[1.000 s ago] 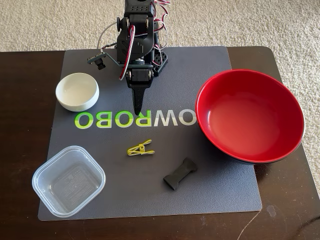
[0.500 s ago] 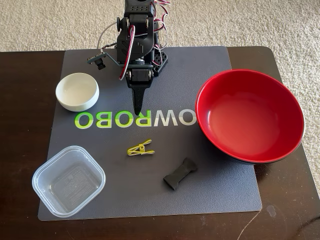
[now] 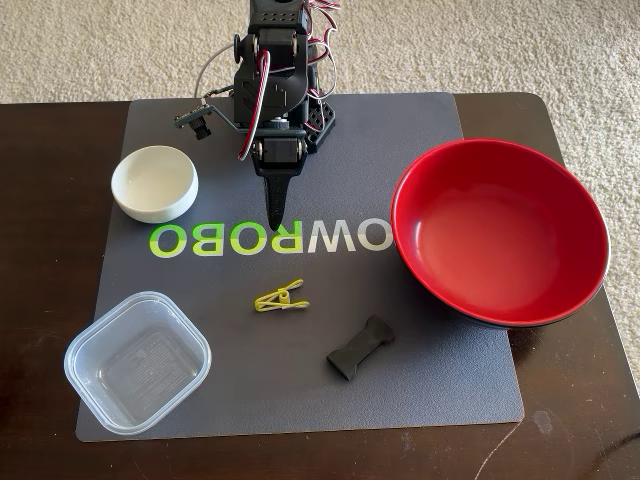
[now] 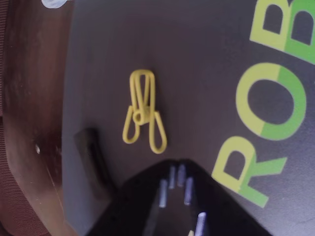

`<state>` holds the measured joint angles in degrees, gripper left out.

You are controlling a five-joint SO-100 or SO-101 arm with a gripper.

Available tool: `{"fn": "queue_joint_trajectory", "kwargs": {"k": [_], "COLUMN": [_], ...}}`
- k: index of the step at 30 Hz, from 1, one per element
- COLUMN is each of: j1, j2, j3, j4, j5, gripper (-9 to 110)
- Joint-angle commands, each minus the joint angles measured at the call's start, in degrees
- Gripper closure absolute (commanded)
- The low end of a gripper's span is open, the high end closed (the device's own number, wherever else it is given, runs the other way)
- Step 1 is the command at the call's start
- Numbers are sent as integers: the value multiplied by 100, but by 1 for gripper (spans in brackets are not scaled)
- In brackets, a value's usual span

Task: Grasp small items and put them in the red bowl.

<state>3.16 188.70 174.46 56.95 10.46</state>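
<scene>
In the fixed view the gripper [image 3: 274,217] points down over the printed mat [image 3: 440,130] with its fingers closed together and holding nothing, and the yellow clothespin [image 3: 281,297] lies flat on the mat just ahead of its tip, apart from it. The black bow-tie piece [image 3: 360,348] lies further out and to the right of the tip, the white bowl [image 3: 154,183] sits to its left, the clear container [image 3: 137,363] is well out to the lower left, and the empty red bowl [image 3: 500,232] stands well off to the right. In the wrist view the clothespin [image 4: 143,111] lies just beyond the dark fingers [image 4: 170,196], its looped handles toward them

Claw [image 3: 275,222] closed, pointing downward.
</scene>
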Motion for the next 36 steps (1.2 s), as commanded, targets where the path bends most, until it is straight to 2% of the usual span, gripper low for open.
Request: {"fn": "queue_joint_trajectory", "kwargs": {"k": [1,2,3,5,13,17,20,22,25,30,36], "j1": [-158,-53,141,580,554,325,229,246,457,422,88], "j2": [0,0,0,-9,-167,-2039,-4228,-5968,-8244,-9378,-9923], "j3": [-26,-18,62,97,-721,-1195,-2241,-3463,-5537,-6601,-6882], "j4": [-79,-62,-97,-246,-439,-984,-1371,-1169,-141,369,396], "j5": [290,712,1582,1503,1345,1318,1090,747,264,53,70], "gripper": [101,100,95,85,81,81,81,81,82,82,82]}}
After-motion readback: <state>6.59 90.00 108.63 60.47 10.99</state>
